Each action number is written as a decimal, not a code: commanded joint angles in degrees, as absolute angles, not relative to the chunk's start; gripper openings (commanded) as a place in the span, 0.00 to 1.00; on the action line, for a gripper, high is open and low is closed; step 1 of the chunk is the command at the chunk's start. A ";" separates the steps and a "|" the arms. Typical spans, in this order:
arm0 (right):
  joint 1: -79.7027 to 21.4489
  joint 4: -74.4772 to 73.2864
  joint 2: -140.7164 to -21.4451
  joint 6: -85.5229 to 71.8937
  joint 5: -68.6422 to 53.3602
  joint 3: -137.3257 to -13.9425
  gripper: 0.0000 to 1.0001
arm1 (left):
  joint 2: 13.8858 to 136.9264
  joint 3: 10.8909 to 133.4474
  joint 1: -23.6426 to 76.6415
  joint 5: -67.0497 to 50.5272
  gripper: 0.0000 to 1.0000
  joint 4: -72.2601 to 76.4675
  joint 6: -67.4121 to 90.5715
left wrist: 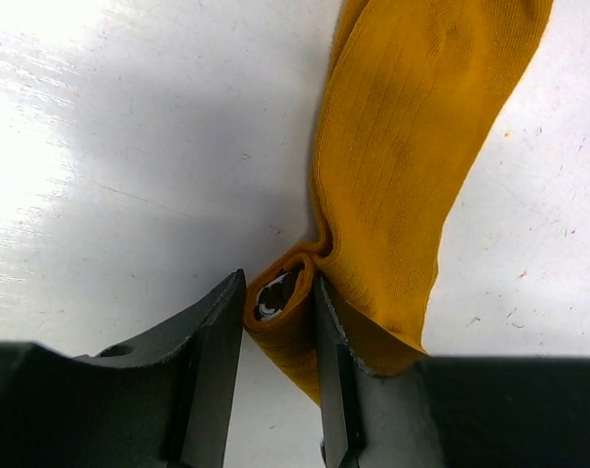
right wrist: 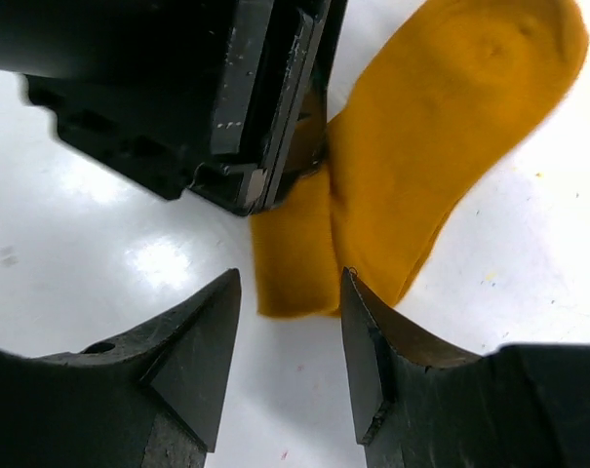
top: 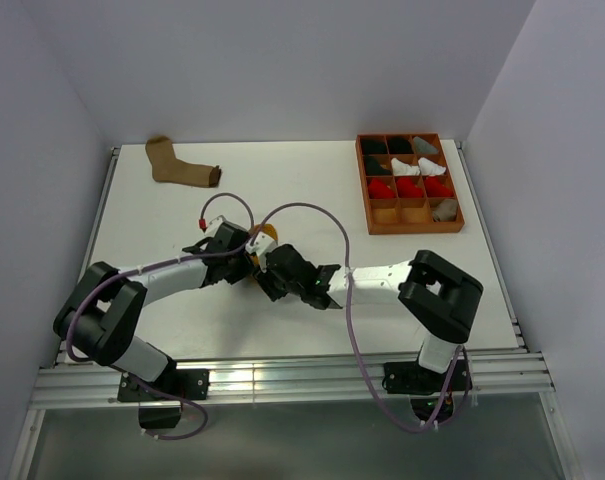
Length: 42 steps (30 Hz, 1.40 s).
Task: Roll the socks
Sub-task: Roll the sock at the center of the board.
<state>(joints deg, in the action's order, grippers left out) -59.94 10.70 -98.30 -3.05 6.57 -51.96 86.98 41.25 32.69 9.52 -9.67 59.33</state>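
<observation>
A mustard yellow sock lies flat on the white table, its toe pointing away from me. My left gripper is shut on the sock's folded, rolled-over cuff end, and dark-white striping shows inside the fold. My right gripper stands open just in front of that folded end of the sock, with nothing between its jaws, and my left gripper's fingers are right above it. From above, both grippers meet at mid-table and hide most of the sock. A tan sock with a dark cuff lies at the back left.
An orange-brown compartment tray stands at the back right and holds black, grey, white and red rolled sock bundles. Walls close in the table at the back and on both sides. Cables loop over both arms.
</observation>
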 commanded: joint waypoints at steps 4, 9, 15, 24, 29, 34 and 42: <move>-62.49 13.71 -104.32 2.90 14.50 -55.02 0.53 | 89.03 42.19 33.13 8.70 0.40 -13.10 56.69; -62.93 13.01 -105.82 3.25 12.40 -55.63 0.50 | 89.74 42.01 33.05 8.35 0.40 -12.48 56.51; -63.11 11.34 -104.77 2.46 9.50 -55.64 0.17 | 89.92 42.01 32.70 8.96 0.43 -12.21 55.72; -59.59 3.52 -103.53 0.09 -3.32 -58.53 0.00 | 90.25 45.96 28.04 9.75 0.50 -11.78 49.93; -57.57 0.88 -103.36 -2.72 -10.09 -59.68 0.00 | 94.83 49.74 27.77 9.41 0.44 -11.69 47.20; -54.67 -1.23 -103.62 -4.57 -17.73 -60.91 0.00 | 98.35 50.27 27.77 6.59 0.41 -8.71 46.41; -49.23 -0.18 -105.20 -11.32 -30.31 -61.17 0.00 | 102.04 50.36 27.77 4.92 0.21 -6.59 46.67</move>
<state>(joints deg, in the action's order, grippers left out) -51.24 0.30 -105.43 -7.07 -22.81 -58.94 98.56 51.18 27.83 6.37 -3.77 48.58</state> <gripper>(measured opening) 0.260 0.262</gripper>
